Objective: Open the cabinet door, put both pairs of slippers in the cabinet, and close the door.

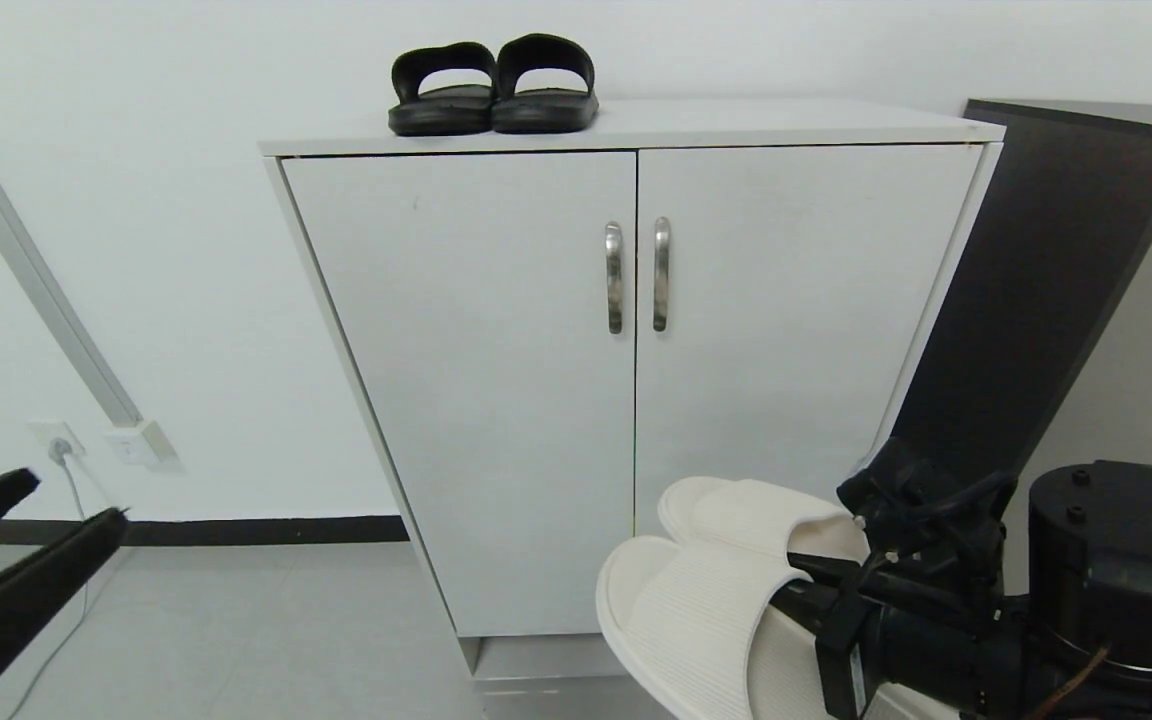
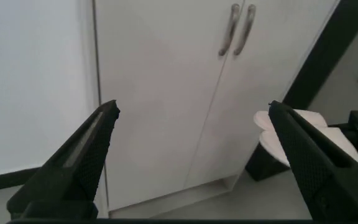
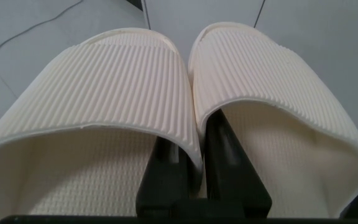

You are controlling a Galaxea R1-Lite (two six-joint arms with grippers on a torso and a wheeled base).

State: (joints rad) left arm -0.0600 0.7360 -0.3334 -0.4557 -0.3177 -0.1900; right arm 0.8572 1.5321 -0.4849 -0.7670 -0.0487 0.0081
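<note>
Slippers are showing in two places. The white pair (image 1: 726,590) is hanging nearest the robot, low on its right, toes pointing toward the cabinet (image 1: 496,400). The right gripper (image 3: 201,158) is carrying them. One finger is sitting inside each slipper, and the two are pinching the touching inner walls between them. That grip is probably why both slippers are travelling side by side as one load, with the soles facing down.

Low on the left, the left gripper (image 2: 192,115) is hovering above the floor (image 1: 236,620) with its fingers spread wide and nothing between them. It is pointing toward the left door (image 1: 476,380) while staying well apart from it. It seems to be the hand kept free for the opening step.

Beyond both grippers, the left door and the right door (image 1: 796,320) are sitting flush and shut. The two handles (image 1: 614,277) are standing upright just beside each other at the centre seam, so neither pair is inside yet. With the right arm loaded, pulling a handle would most likely fall to the left gripper, which would need to rise to reach one.

Farthest back, the black pair (image 1: 493,90) is resting on the top (image 1: 786,122), toward its left side. Its slippers are touching each other with their open heels facing the robot, waiting their turn.
</note>
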